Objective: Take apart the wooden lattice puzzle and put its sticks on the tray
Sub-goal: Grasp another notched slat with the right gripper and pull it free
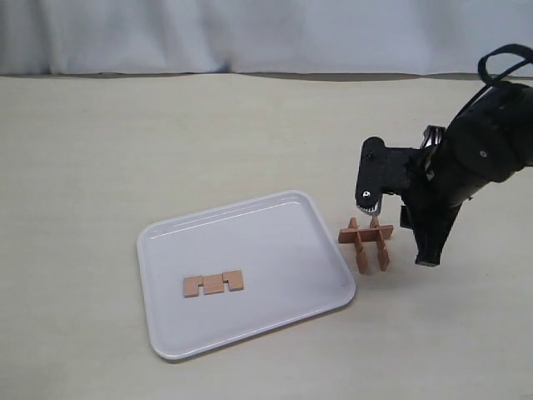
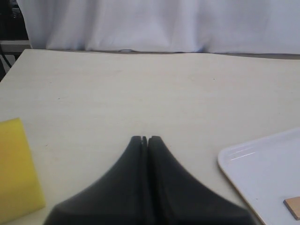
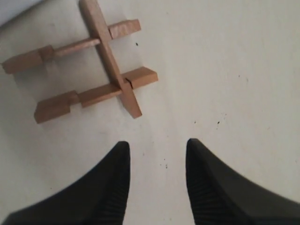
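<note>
Pale cream tabletop, white curtain behind. Items counted: one tray (image 1: pixel 275 233), four sticks, two grippers, one yellow block (image 2: pixel 16 171).

The tray lies left of centre in the exterior view. One loose stick (image 1: pixel 213 284) lies flat on it, notches facing away from the camera, at about 8 to 9 o'clock from the tray's centre.

The wooden lattice puzzle (image 1: pixel 366 240) stands on the table off the tray, just beside its rim at 3 o'clock. It counts three interlocked sticks: one crossbar and two parallel bars through it.

The right gripper (image 1: pixel 398 227) hangs at the puzzle's 2 o'clock, jaws apart and holding nothing; whether one fingertip touches the puzzle cannot be told.

The left gripper (image 2: pixel 144 139) shows its fingers pressed together, empty, above bare table.
</note>
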Robot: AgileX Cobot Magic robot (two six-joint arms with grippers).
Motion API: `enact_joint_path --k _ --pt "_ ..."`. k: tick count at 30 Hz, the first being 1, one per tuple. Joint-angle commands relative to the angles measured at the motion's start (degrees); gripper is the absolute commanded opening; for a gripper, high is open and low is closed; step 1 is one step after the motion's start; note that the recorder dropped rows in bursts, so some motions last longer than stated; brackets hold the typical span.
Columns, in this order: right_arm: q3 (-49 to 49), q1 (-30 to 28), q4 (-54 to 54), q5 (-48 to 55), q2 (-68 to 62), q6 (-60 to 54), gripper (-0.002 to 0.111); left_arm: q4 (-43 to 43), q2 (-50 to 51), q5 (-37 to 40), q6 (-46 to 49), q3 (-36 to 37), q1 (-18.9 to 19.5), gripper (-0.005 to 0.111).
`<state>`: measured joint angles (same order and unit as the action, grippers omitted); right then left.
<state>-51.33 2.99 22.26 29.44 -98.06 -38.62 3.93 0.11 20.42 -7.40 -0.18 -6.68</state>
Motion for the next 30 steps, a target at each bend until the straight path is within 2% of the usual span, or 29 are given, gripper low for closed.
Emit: enact_joint_path --k 1,30 --pt "0.7 -0.4 1.2 -3.7 -2.5 -1.7 0.037 0.3 -0.1 -0.6 -0.2 0.2 0.0 0.000" --pt "0.7 -0.2 2.4 -6.6 -8.1 -5.9 0.037 -0.1 -0.1 -0.6 -0.2 0.2 0.0 0.000"
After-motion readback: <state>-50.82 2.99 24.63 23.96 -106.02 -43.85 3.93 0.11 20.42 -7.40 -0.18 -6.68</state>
